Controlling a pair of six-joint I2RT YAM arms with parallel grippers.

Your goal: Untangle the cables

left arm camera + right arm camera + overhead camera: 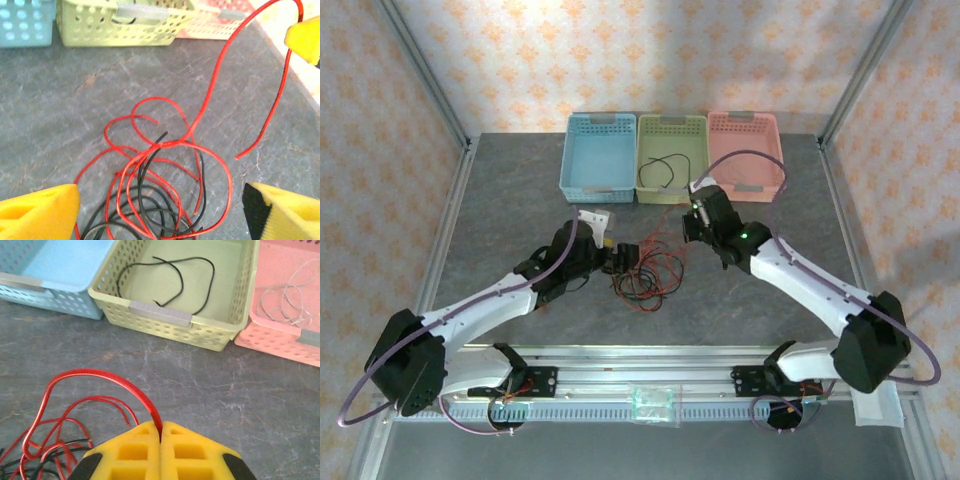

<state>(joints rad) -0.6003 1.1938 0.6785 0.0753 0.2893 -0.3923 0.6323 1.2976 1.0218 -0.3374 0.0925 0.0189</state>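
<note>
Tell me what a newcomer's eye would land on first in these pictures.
A tangle of red and black cables lies in the middle of the table. The right gripper is shut on a red cable rising from it, and the left gripper hangs open over the heap. Along the far edge stand a blue basket, a green basket holding a black cable, and a pink basket.

On table [520, 200], cables [645, 275] before baskets [670, 193]
</note>
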